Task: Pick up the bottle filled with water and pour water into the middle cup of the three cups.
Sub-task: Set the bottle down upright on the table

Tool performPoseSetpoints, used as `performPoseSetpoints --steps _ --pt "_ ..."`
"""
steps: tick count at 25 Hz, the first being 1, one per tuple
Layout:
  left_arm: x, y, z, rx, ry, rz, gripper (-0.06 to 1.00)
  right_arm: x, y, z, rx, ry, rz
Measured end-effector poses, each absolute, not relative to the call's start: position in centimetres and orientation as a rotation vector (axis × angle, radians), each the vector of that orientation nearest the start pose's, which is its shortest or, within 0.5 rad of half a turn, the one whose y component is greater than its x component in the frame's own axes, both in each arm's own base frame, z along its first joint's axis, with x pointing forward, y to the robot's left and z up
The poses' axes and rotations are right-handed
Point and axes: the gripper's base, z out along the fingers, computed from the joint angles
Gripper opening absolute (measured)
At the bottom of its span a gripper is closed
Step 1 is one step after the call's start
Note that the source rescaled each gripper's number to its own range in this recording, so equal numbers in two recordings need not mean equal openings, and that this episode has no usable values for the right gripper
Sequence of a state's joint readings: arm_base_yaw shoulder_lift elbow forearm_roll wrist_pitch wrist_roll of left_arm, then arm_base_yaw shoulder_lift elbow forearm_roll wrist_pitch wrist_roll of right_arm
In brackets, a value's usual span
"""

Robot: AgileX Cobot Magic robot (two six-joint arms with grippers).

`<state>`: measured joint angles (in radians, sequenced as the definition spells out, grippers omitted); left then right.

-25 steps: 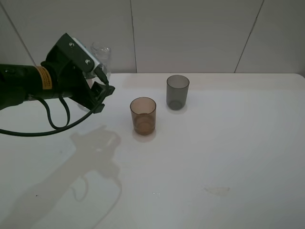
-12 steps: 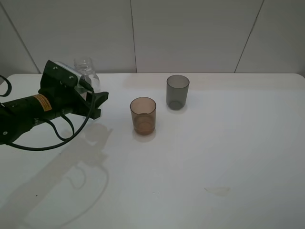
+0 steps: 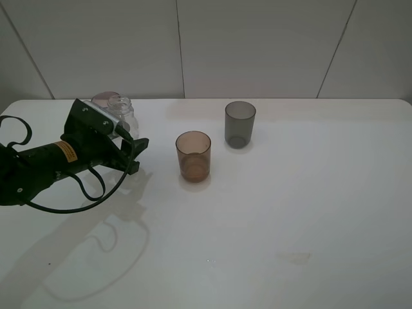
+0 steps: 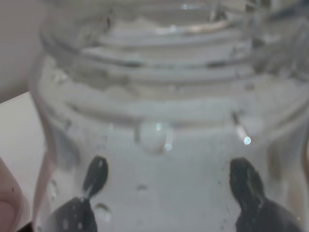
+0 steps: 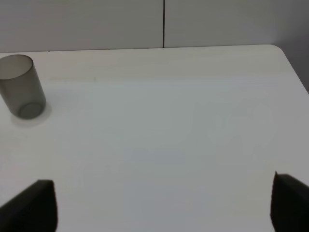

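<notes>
The white table [image 3: 290, 206] held everything. My left fingers [image 3: 129, 149] were at the bottle [image 3: 120, 112], which stood upright at the table's far left, but I could not tell if they squeezed it. My right fingers [image 5: 164, 205] were spread wide around nothing. The middle cup [image 3: 193, 156] stood near the bottle, with the grey cup [image 3: 239, 124] behind it. A pink cup [image 3: 103, 98] peeked out behind the bottle.
</notes>
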<state>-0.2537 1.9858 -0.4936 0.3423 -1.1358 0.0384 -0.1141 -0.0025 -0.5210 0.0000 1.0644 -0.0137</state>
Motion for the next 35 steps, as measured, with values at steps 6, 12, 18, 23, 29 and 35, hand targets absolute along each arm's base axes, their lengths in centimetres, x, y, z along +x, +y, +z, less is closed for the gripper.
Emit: performPoseSetpoints --steps 6,12,18,23,29,35 --pt "27.9 -10.1 9.7 0.615 1.758 -0.334 0.07 -0.8 0.1 28.3 0.102 2.023 -0.081" --pt "27.8 -10.3 9.7 0.637 1.75 -0.346 0.19 -0.8 0.1 28.3 0.102 2.023 -0.081" --pt "27.8 -10.3 9.7 0.64 1.749 -0.348 0.19 -0.8 0.1 28.3 0.102 2.023 -0.081" --pt "27.8 -10.3 9.7 0.64 1.748 -0.348 0.19 -0.8 0.1 28.3 0.102 2.023 -0.081" --pt "27.4 -10.1 10.7 0.627 1.726 -0.341 0.48 -0.8 0.1 28.3 0.102 2.023 -0.081" --pt "27.4 -10.0 14.1 0.604 1.642 -0.318 0.97 -0.8 0.1 28.3 0.102 2.023 -0.081"
